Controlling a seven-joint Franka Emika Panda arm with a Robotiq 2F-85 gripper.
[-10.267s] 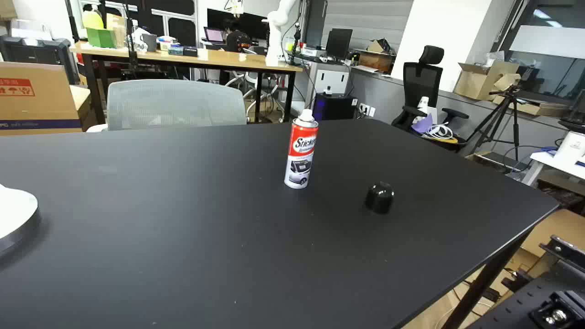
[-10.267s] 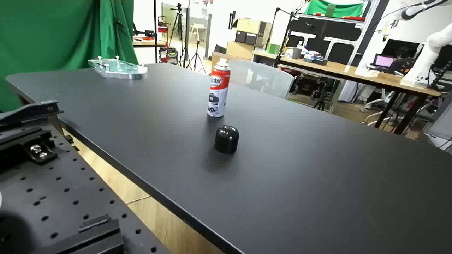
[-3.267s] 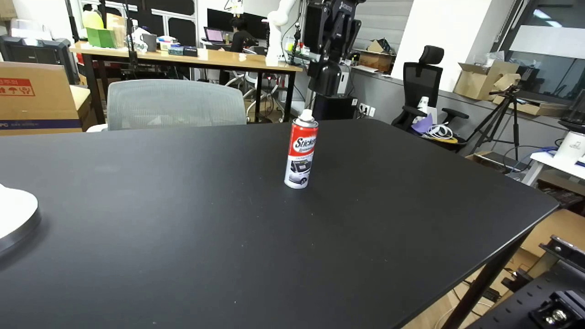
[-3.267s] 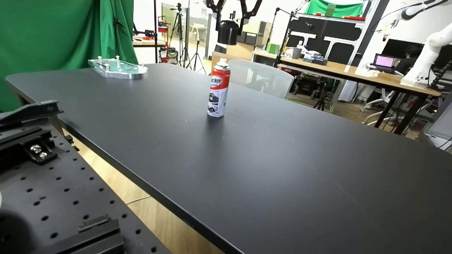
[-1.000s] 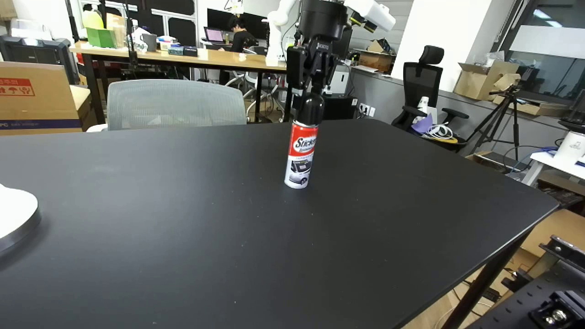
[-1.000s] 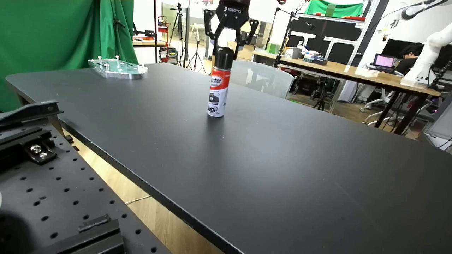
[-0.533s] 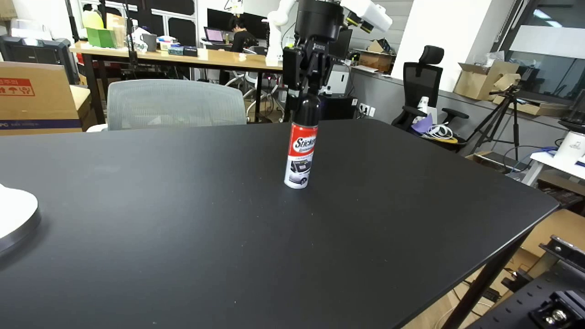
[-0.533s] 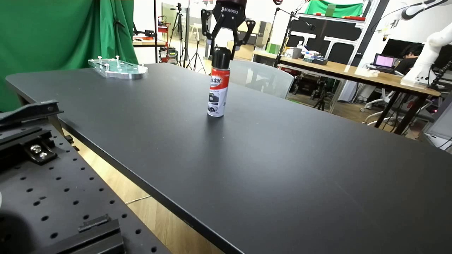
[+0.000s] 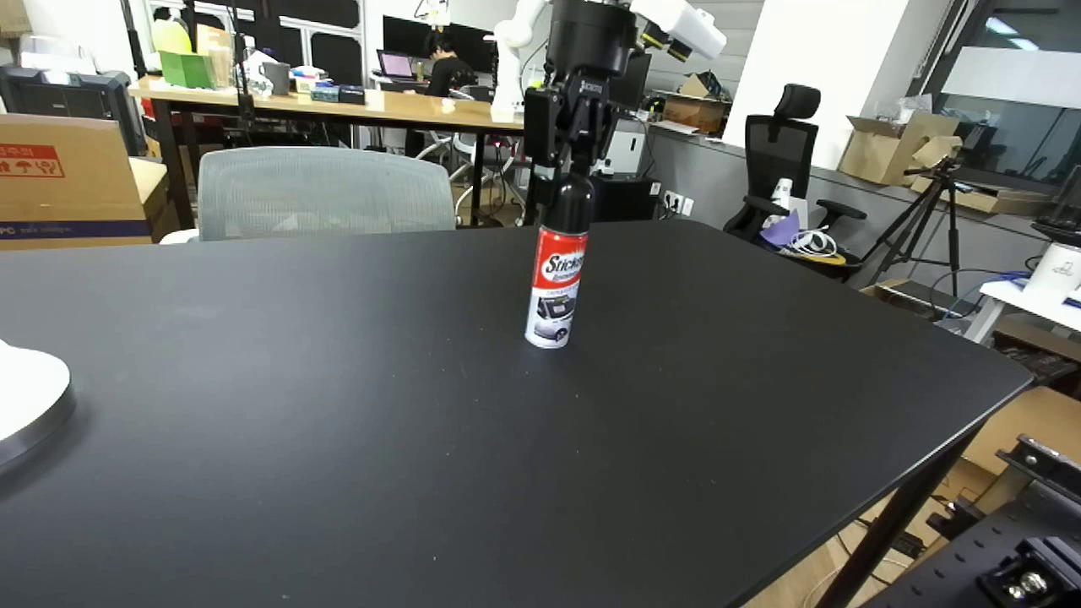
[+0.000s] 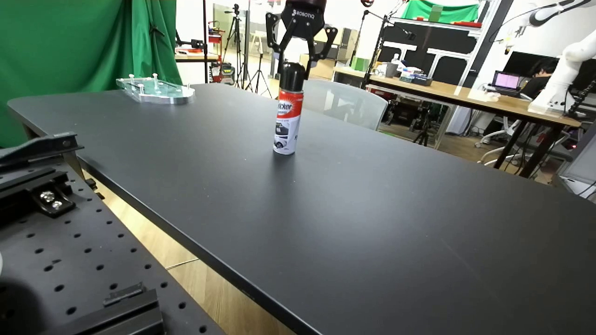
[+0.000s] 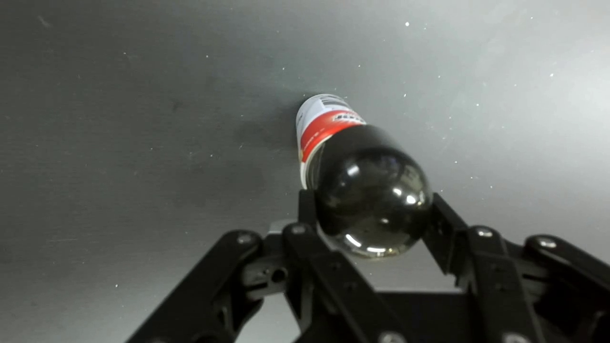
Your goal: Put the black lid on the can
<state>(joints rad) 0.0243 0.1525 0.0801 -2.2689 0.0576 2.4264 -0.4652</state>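
Observation:
The can, white with a red label, stands upright on the black table in both exterior views. The glossy black lid covers its top, lined up with the can there. Both fingers of my gripper press on opposite sides of the lid, so it is shut on it. Seen from above in the wrist view, the lid hides most of the can's upper end. A strip of the can's rim shows beside the lid's left side. Whether the lid is fully seated, I cannot tell. The can's white nozzle is hidden.
The dark table extends around the can, its edge running along the right. A grey chair stands behind it. A clear plate with posts lies at the far end. A perforated mounting plate sits beside the table.
Ten seconds ago the lid lay on the table; later it hung in the gripper above the can. Over the last second, gripper and lid shifted slightly on the can's top. The can has not moved.

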